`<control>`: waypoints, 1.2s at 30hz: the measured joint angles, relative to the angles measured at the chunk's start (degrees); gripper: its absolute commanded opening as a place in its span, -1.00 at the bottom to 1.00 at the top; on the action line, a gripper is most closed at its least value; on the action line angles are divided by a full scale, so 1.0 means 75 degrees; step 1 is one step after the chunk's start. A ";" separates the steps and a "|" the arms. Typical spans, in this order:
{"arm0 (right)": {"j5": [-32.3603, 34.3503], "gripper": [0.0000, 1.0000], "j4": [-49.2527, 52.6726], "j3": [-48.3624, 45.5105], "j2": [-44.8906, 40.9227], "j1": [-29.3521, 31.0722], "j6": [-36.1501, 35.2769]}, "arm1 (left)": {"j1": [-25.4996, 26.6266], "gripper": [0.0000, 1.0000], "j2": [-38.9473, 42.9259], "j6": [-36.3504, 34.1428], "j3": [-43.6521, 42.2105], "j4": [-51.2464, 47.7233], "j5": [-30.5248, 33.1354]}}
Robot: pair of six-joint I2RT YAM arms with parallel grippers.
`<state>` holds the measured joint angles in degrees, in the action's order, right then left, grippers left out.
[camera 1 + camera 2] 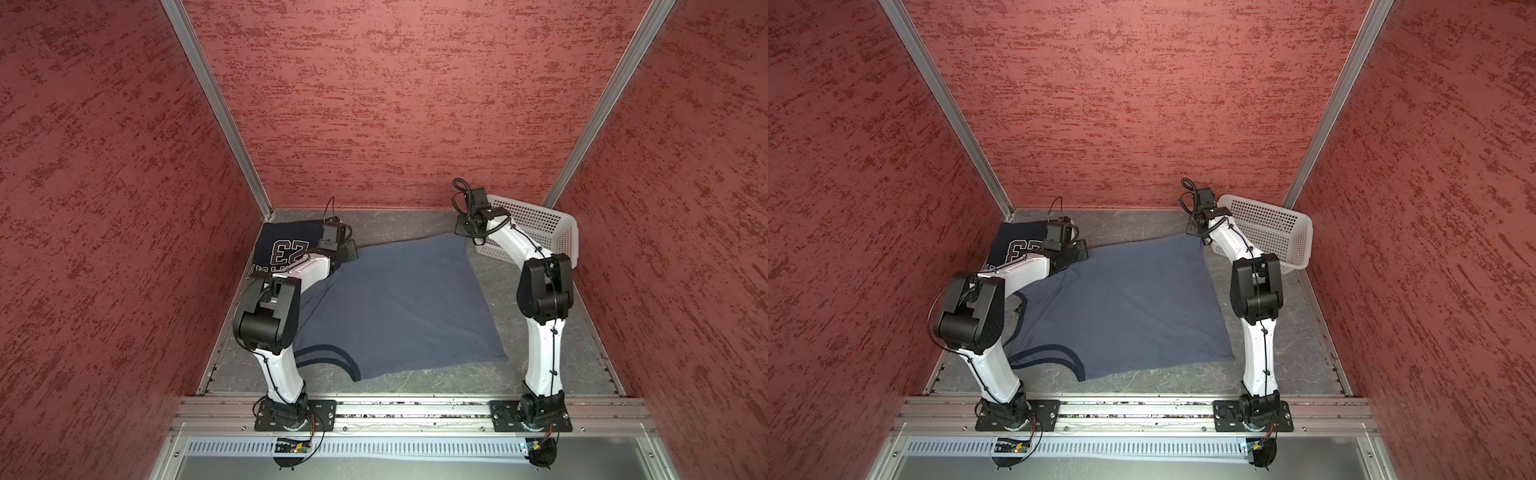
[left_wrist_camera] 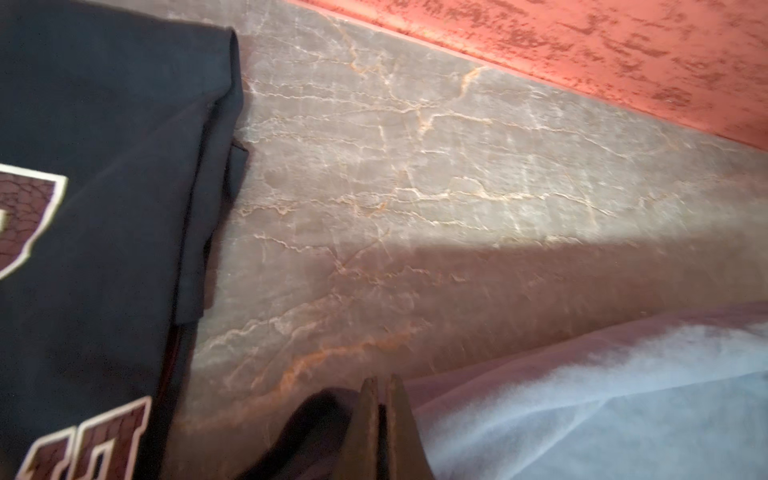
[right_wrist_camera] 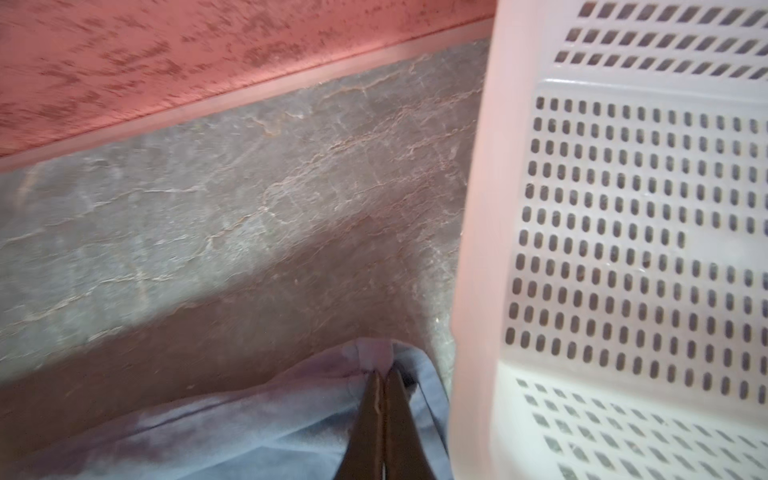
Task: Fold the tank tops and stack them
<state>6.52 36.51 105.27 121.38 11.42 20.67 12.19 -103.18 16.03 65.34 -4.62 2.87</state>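
The slate blue-grey tank top (image 1: 399, 303) lies spread over the middle of the grey table (image 1: 415, 384). The left gripper (image 2: 381, 388) is closed on its far left corner, and the right gripper (image 3: 383, 376) pinches its far right corner. The folded navy tank top (image 1: 286, 245) lies just beside the left gripper, and the white basket (image 1: 536, 224) just beside the right one. Between the cloth's far edge and the back wall (image 1: 395, 124) a bare strip of table shows.

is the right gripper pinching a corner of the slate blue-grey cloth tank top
Yes, in the right wrist view the right gripper is shut on a bunched corner of the slate blue-grey cloth tank top.
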 measured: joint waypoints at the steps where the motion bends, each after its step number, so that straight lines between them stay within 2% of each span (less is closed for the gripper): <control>1: -0.0041 -1.00 -0.0143 -0.0309 -0.0233 0.0000 0.0003 | 0.0035 -1.00 0.0119 -0.0015 -0.0111 0.0052 0.0032; 9: -0.0245 -1.00 -0.1341 -0.2984 -0.2241 0.0000 0.0070 | 0.0338 -1.00 0.1591 -0.0003 -0.1734 0.0571 0.0274; 14: -0.0294 -1.00 -0.1807 -0.4468 -0.3214 0.0000 0.0216 | 0.0854 -0.97 0.2474 0.0224 -0.2873 0.0793 0.0399; 16: -0.0306 -1.00 -0.1958 -0.4934 -0.3512 0.0000 0.0251 | 0.1049 -0.91 0.2719 0.0356 -0.3258 0.0807 0.0443; 19: -0.0332 -0.98 -0.2180 -0.5488 -0.3748 -0.0003 0.0326 | 0.1198 -0.57 0.2868 0.0621 -0.3727 0.0801 0.0434; 21: -0.0358 -0.78 -0.2314 -0.5756 -0.3756 -0.0003 0.0391 | 0.1212 -0.27 0.2865 0.0880 -0.3937 0.0737 0.0411; 23: -0.0370 -0.61 -0.2366 -0.6006 -0.3756 -0.0003 0.0466 | 0.1212 -0.14 0.2885 0.1090 -0.4065 0.0592 0.0388; 25: -0.0367 -0.34 -0.2396 -0.6231 -0.3759 -0.0015 0.0557 | 0.1212 0.04 0.3048 0.1285 -0.4147 0.0335 0.0405; 27: -0.0356 -0.23 -0.2393 -0.6452 -0.3821 -0.0038 0.0621 | 0.1204 0.20 0.3418 0.1489 -0.4202 0.0035 0.0431; 31: -0.0385 -0.10 -0.2393 -0.6761 -0.4089 -0.0090 0.0708 | 0.1137 0.23 0.3972 0.1781 -0.3949 -0.0557 0.0391; 36: -0.0600 0.01 -0.2565 -0.6764 -0.4060 -0.0184 0.0804 | 0.1096 0.24 0.3182 0.2017 -0.2903 -0.1358 0.0216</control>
<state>2.02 17.28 54.54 90.94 10.04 26.70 20.40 -79.31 31.16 43.57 -14.81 4.49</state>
